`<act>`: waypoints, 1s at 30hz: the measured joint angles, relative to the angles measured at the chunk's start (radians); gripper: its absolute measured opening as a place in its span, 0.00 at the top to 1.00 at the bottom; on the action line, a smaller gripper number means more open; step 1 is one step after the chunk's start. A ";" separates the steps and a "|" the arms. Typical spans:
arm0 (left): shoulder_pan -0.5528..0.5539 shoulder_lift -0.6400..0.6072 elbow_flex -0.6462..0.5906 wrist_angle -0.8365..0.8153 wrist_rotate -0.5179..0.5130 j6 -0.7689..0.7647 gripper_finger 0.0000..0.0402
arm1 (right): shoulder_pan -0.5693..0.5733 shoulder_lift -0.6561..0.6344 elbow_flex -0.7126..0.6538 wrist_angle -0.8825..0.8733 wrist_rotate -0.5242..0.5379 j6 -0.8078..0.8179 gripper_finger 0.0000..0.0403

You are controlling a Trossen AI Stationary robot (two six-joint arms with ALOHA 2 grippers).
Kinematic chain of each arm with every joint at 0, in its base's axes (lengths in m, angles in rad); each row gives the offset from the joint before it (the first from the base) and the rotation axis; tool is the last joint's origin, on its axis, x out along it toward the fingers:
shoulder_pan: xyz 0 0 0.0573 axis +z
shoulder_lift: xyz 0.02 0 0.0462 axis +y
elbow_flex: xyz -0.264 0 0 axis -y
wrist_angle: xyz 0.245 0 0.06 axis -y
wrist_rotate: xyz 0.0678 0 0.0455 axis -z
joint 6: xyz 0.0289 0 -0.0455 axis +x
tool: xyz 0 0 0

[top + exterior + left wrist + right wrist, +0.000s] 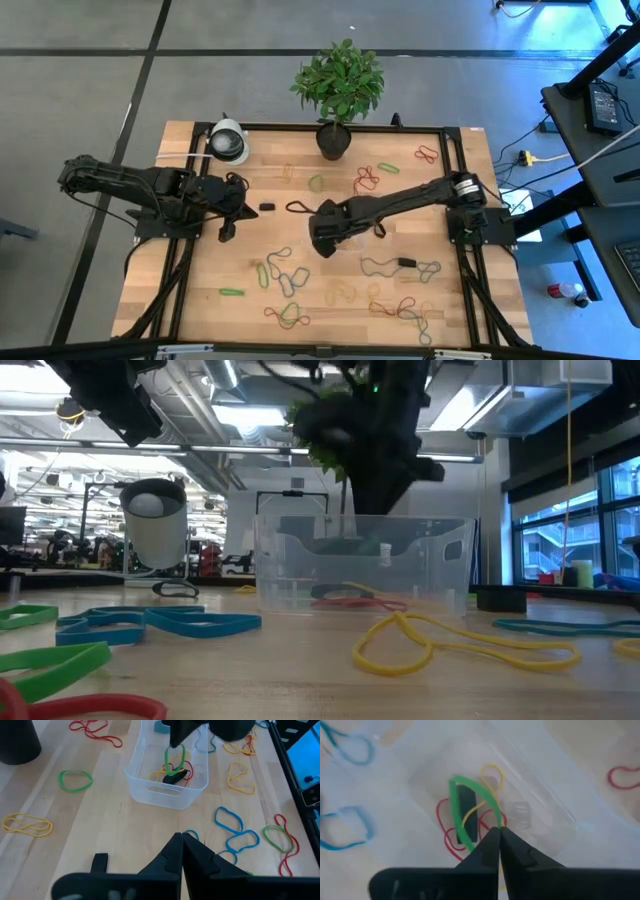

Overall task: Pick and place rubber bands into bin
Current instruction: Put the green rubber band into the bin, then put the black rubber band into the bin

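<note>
The right gripper point(497, 836) hung directly over the bin point(145, 787), its fingers pinched together on a green rubber band point(462, 810) that dangled as a loop down toward the tray. Inside the clear bin lay a red band point(445, 827), a yellow band point(492, 772) and a black block point(175, 776). The bin sat near the middle of the wooden table point(200, 280), just right of center in the high view. The left gripper point(181, 845) waited at the left side of the table with its fingers pressed together, holding nothing. Loose bands were scattered over the table around the bin: a green one point(75, 779), a yellow pair point(26, 824), blue ones point(235, 827) and red ones point(97, 730). A potted plant point(338, 85) stood at the far edge, a white cylinder point(228, 140) beside it.
</note>
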 joint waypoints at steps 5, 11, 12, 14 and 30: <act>0.000 0.000 0.000 0.000 0.000 0.000 1.00 | 0.000 0.020 0.000 -0.002 -0.041 0.018 0.90; 0.000 0.000 0.000 0.000 -0.006 0.000 1.00 | 0.000 0.005 0.000 -0.022 -0.044 0.037 0.75; 0.000 0.000 0.000 0.000 -0.008 0.000 0.99 | 0.000 0.003 0.000 -0.028 -0.044 0.037 0.72; 0.000 0.000 0.000 0.000 -0.009 0.000 0.99 | 0.000 -0.001 0.000 -0.043 -0.044 0.037 0.68; 0.000 0.000 0.001 0.008 -0.020 -0.036 0.99 | 0.005 -0.326 -0.038 -0.095 0.008 -0.174 0.76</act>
